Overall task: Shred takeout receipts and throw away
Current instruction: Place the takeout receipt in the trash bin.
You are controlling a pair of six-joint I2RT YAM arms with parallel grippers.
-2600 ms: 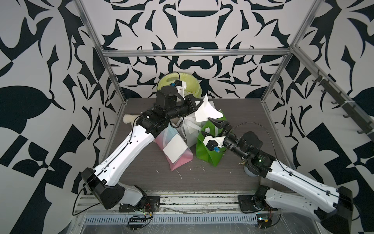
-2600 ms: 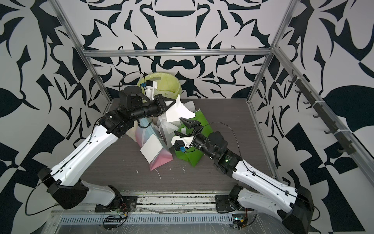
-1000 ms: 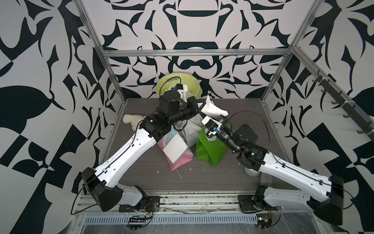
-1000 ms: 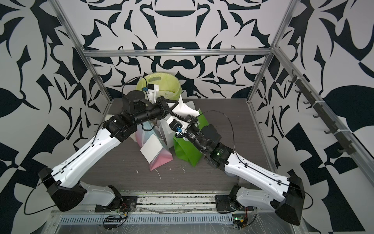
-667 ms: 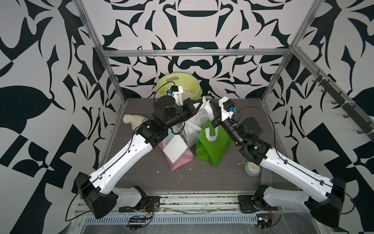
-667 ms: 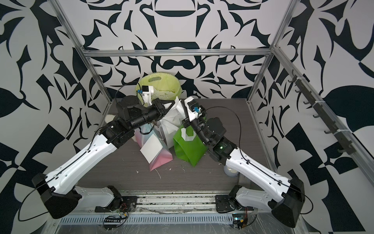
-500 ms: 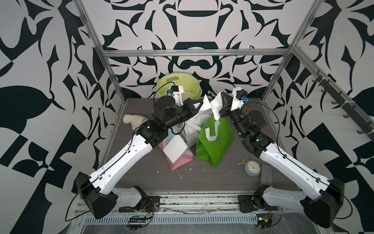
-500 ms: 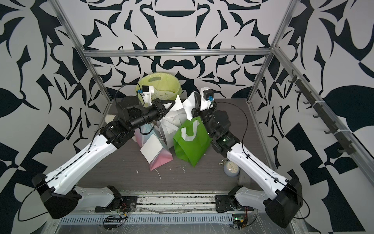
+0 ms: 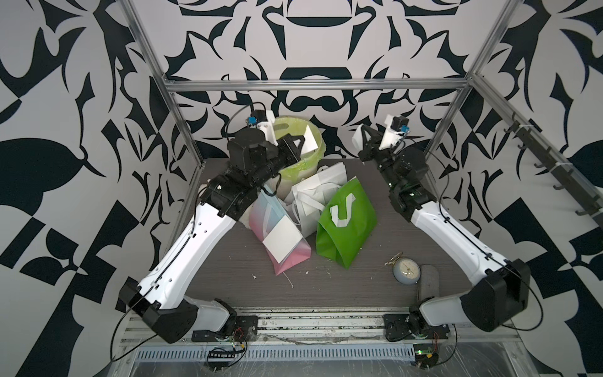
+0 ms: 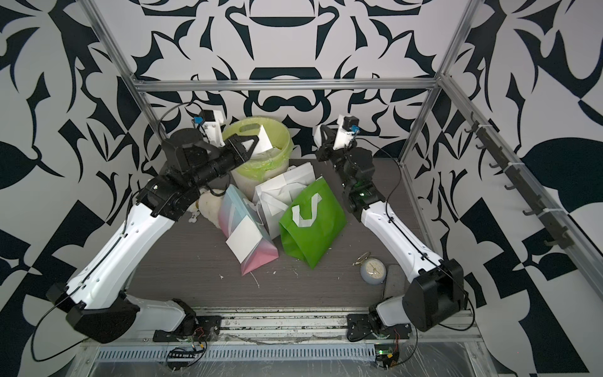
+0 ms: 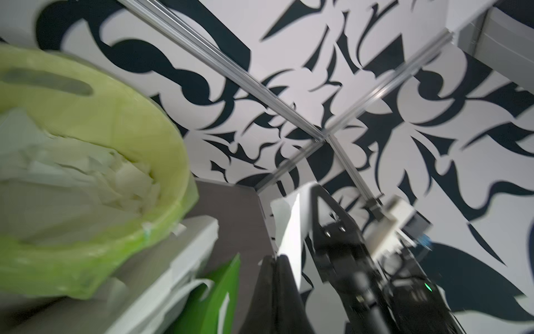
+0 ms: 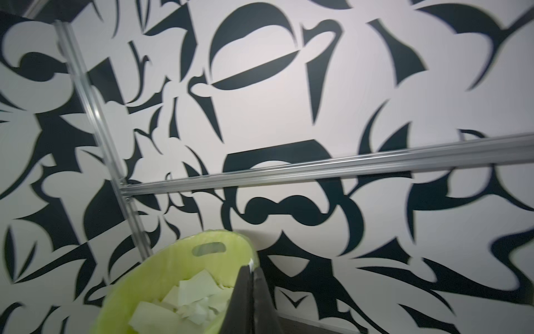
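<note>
The left claw (image 9: 301,143) is pinched tight on a white receipt piece (image 9: 311,140), holding it over the mouth of the lime-lined bin (image 9: 305,163) at the back of the surface (image 9: 228,284). The right claw (image 9: 363,135), raised near the back wall and apart from the bin, is clamped on a smaller receipt scrap (image 9: 356,138) (in the right wrist view only a thin white edge shows between its tips). Torn scraps (image 12: 187,295) lie inside the bin. A whole receipt (image 9: 281,238) rests on the pink gift bag (image 9: 292,260), beside the white gift bag (image 9: 310,196) and the green gift bag (image 9: 352,228).
</note>
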